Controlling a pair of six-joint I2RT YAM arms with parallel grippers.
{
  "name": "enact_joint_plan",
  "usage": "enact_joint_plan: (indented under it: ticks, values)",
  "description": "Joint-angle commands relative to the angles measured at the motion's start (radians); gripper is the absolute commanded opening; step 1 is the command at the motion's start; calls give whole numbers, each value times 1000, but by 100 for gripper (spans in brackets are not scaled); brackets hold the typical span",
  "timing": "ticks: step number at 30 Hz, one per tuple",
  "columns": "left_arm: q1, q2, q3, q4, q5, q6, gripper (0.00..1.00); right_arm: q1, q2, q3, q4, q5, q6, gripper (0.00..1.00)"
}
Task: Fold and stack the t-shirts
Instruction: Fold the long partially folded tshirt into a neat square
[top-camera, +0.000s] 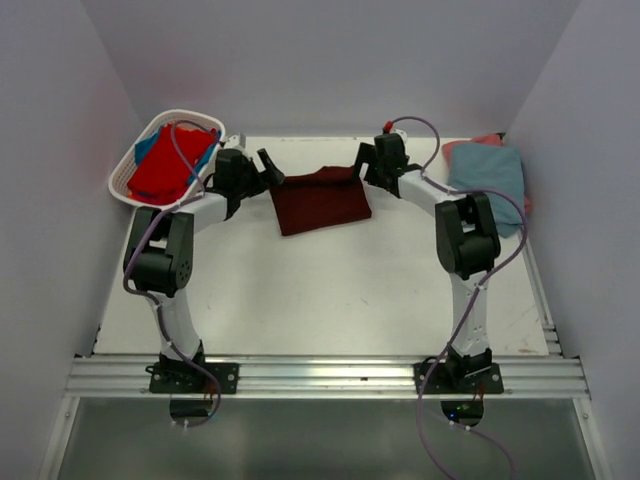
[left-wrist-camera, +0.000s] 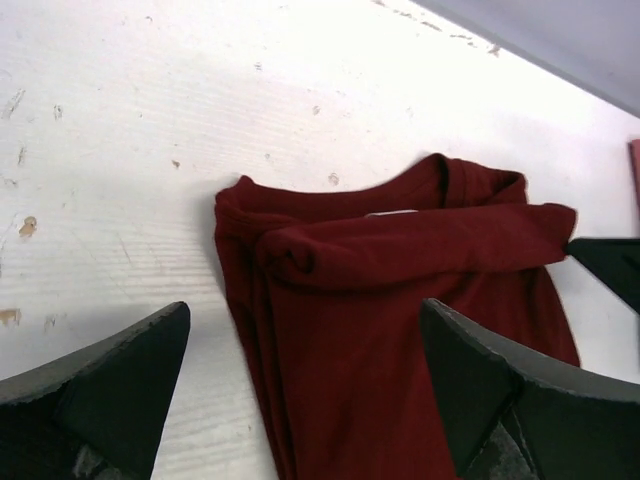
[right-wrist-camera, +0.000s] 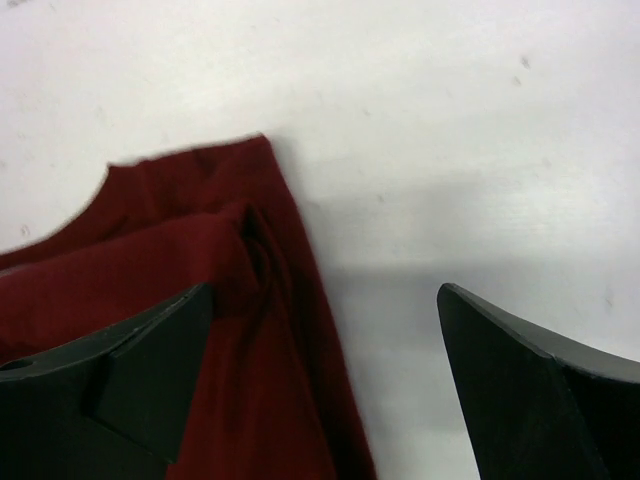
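A: Maroon t-shirt (top-camera: 322, 200), soft knit, partly folded, flat on the table (top-camera: 330, 300), far centre. Handling?
B: Light, limp, floppy. Low slip risk, but stacked layers prone to sliding apart if pinched singly. Best taken at the far corners beside the collar, through every layer.
A: Grippers?
B: Left gripper (top-camera: 265, 168) spread wide, empty, at the shirt's left edge. Right gripper (top-camera: 366, 160) also wide, empty, at the right edge.
A: Other shirts?
B: Red shirt (top-camera: 170, 160) over blue shirt (top-camera: 147, 147) in the white basket (top-camera: 120, 183), far left. Grey-blue shirt (top-camera: 487, 175) on salmon shirt (top-camera: 487, 140), far right; probably the stack.
A: Unclear bits?
B: Layer count under the folded sleeve hidden. Near hem cut off in both wrist views. Contact between right finger and cloth: cannot tell.
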Motion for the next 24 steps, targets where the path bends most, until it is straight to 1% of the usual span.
enact_joint_plan:
  ticks: [1, 3, 5, 6, 7, 8, 10, 11, 12, 13, 14, 15, 16, 17, 18, 20, 22, 24]
  values:
    - [-7, -181, -61, 159, 7, 2, 100, 2, -205, -170, 157, -40, -29, 99]
    - [-15, -218, -60, 114, 49, 22, 100, 2, -276, -220, 190, -45, -36, 99]
    - [-27, -227, -44, 79, 79, 31, 100, 2, -307, -275, 195, -63, -41, 99]
    - [-44, -235, -47, 76, 127, 33, 100, 2, -330, -292, 196, -68, -41, 98]
    - [-55, -238, -49, 85, 153, 33, 99, 0, -337, -321, 205, -92, -39, 97]
    - [-69, -238, -49, 96, 182, 33, 95, 2, -347, -337, 217, -106, -36, 95]
    - [-110, -220, -52, 169, 279, 14, 85, -4, -356, -364, 259, -173, -33, 64]
    - [-122, -205, -49, 200, 314, 4, 68, -9, -350, -364, 267, -215, -29, 37]
    - [-139, -159, -23, 221, 361, -16, 55, -10, -341, -358, 250, -238, -18, 7]
    - [-145, -130, -5, 221, 382, -24, 38, -15, -310, -323, 227, -290, 8, 0]
    - [-150, -100, 14, 217, 417, -32, 10, -16, -293, -306, 218, -331, 20, 0]
    - [-158, -45, 41, 218, 426, -39, 0, -16, -275, -294, 219, -368, 36, 0]
    - [-161, -22, 49, 231, 435, -47, 0, -19, -227, -265, 221, -416, 75, 0]
    - [-165, 25, 58, 255, 460, -61, 0, -18, -204, -249, 225, -498, 94, 0]
    - [-167, 47, 63, 269, 475, -69, 0, -18, -178, -226, 253, -543, 141, 0]
    - [-170, 79, 68, 290, 486, -76, 0, -16, -117, -214, 289, -624, 177, 0]
    - [-173, 125, 86, 291, 491, -70, 0, -16, -80, -212, 355, -660, 239, 0]
    - [-175, 165, 101, 277, 488, -56, 0, -16, -28, -202, 372, -678, 254, 0]
